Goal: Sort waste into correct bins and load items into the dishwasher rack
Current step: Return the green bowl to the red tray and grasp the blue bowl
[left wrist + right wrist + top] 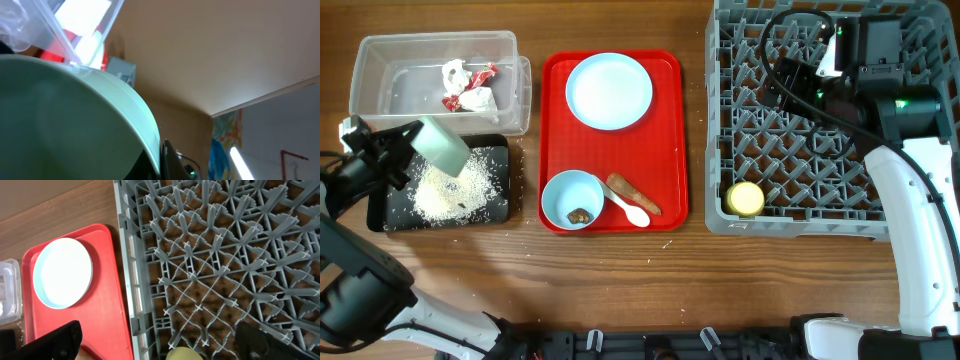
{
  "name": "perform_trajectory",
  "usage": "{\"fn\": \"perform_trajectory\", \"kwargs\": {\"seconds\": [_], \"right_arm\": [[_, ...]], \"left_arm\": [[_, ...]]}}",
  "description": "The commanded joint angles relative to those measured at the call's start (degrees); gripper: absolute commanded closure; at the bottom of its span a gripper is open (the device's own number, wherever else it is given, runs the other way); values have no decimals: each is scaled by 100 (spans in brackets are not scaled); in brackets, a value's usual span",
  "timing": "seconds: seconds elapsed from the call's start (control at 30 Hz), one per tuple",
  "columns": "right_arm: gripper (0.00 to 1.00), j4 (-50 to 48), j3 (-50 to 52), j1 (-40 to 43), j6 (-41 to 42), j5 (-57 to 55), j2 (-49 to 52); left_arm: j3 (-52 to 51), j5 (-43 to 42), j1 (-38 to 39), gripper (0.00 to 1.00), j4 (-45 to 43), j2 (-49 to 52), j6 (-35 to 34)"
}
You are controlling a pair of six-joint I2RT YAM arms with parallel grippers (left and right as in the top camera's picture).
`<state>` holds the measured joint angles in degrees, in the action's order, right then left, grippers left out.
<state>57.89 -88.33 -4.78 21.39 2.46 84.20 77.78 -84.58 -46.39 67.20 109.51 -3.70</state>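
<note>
Clock directions read on the overhead view, 12 at top.

Left gripper (408, 152) at 9 o'clock, fingers closed on the pale green bowl (442, 146). The bowl is tipped on its side over the black tray (496, 212). White rice grains (448, 190) are heaped in that tray, with a few loose on the table (620, 260) beside it.

Clear tub (390, 70) at 10 o'clock holds the red wrapper (483, 73) and crumpled tissue (477, 98).

Red serving tray (670, 150), centre:
- pale blue plate (609, 91) at its 12
- light blue bowl (560, 192) holding a brown scrap (580, 215) at its 7
- white spoon (625, 207) and long brown scrap (633, 194) side by side at its 5

Grey dishwasher rack (800, 226) at 3 o'clock, with the yellow cup (744, 198) in its 7 o'clock corner.

Right gripper (157, 335) above the rack, fingers (55, 341) spread wide, holding nothing.
</note>
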Motion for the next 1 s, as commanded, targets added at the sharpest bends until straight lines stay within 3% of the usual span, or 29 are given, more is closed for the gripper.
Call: {"fn": "perform_trajectory", "kwargs": {"seconds": [0.0,0.2,0.3,0.47,0.57,0.77,0.97], "right_arm": [[0,2,-44,2,-39,-96,-81],[0,-26,-44,2,-37,-96,-81],[0,-24,-44,2,-39,-96,-81],[0,-20,-44,2,-37,-96,-81],[0,-20,-44,2,-42,-96,-81],[0,-15,-44,2,-42,-98,-81],[0,-22,-44,2,-42,-116,-79]], "left_arm": [[7,457,433,96,7,-282,197],[24,1895,1891,96,-590,-1154,76],[24,4127,3239,96,-1071,-1456,-645],[22,7560,5158,96,-1620,-1272,-1064],[22,9009,5917,96,-1875,-1049,-1220],[9,9606,6732,96,-2039,-317,-1176],[11,9855,6964,96,-2389,162,-1178]]}}
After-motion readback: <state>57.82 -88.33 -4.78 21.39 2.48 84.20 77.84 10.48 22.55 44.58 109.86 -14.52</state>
